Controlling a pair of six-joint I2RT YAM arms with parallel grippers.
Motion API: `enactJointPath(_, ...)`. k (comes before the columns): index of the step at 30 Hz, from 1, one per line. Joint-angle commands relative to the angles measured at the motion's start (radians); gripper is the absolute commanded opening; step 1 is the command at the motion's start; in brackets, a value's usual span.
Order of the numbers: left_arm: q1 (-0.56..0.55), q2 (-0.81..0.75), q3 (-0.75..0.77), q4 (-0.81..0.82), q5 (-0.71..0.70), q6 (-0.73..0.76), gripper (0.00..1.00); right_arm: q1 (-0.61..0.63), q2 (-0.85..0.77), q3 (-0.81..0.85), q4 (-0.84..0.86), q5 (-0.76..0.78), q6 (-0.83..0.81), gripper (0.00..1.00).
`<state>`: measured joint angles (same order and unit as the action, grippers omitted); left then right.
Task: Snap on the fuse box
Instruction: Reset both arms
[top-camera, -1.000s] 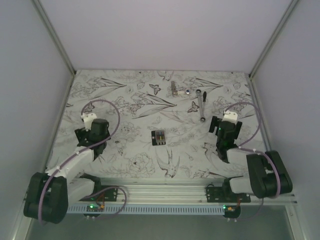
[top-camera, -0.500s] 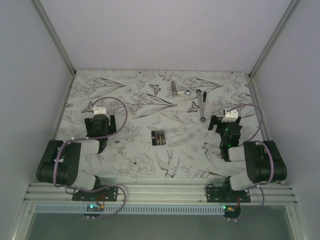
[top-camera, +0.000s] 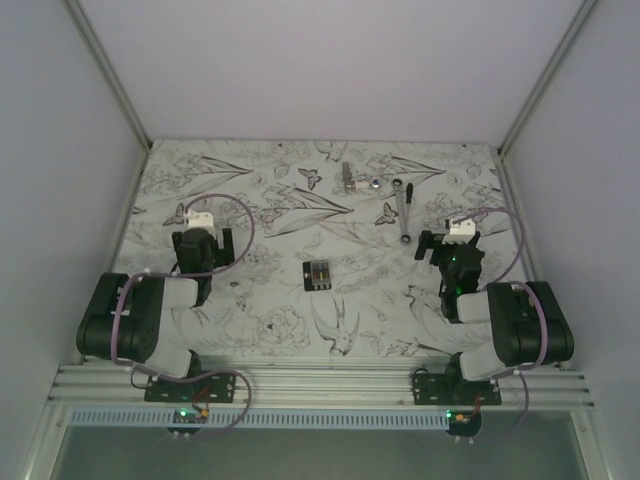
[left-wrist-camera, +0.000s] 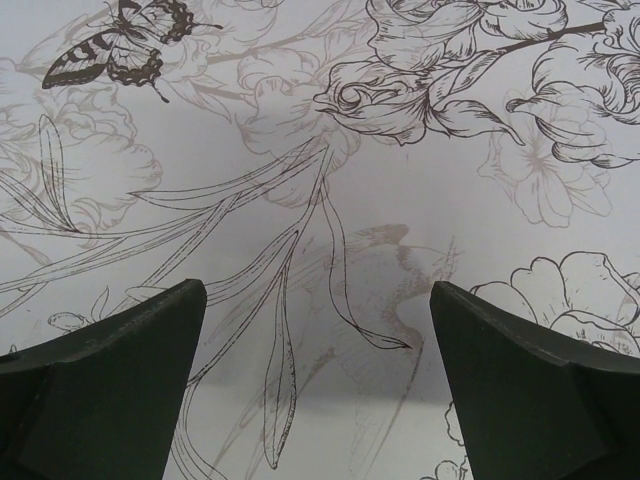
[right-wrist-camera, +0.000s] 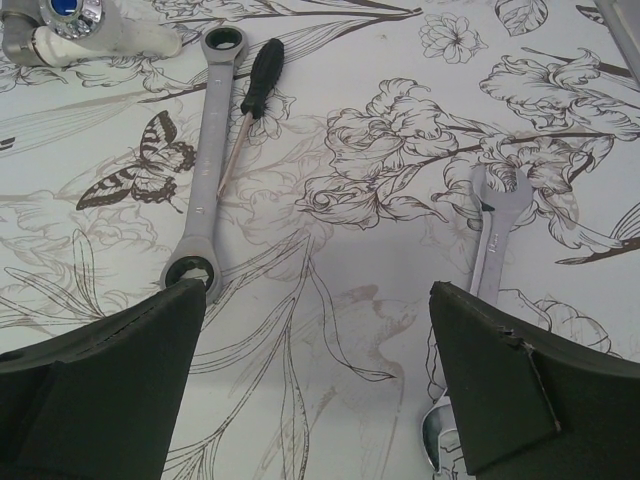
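Fuse box (top-camera: 319, 274): likely light, stiff, smooth plastic. Best pinched across opposite side walls. Left gripper (left-wrist-camera: 315, 300) and right gripper (right-wrist-camera: 315, 295) wide apart, empty, flanking fuse box, well clear.

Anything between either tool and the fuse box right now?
Nothing visible. The fuse box sits alone mid-table, with only bare table between it and the left tool or the right tool, both open. The ratchet wrench lies farther back, beyond the right tool and off either path.
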<state>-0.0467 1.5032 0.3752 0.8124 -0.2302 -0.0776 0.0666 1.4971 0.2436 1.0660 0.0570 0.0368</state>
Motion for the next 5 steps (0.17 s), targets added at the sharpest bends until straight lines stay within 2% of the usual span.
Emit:
enactJointPath(1, -0.001, 0.003, -0.004, 0.034, 0.033, 0.019, 1.00, -0.011, 0.000, 0.019, 0.051, -0.009, -0.014, 1.00)
enactJointPath(5, 0.000, 0.004, -0.004, 0.033, 0.034, 0.019, 1.00, -0.011, 0.001, 0.019, 0.051, -0.009, -0.014, 1.00)
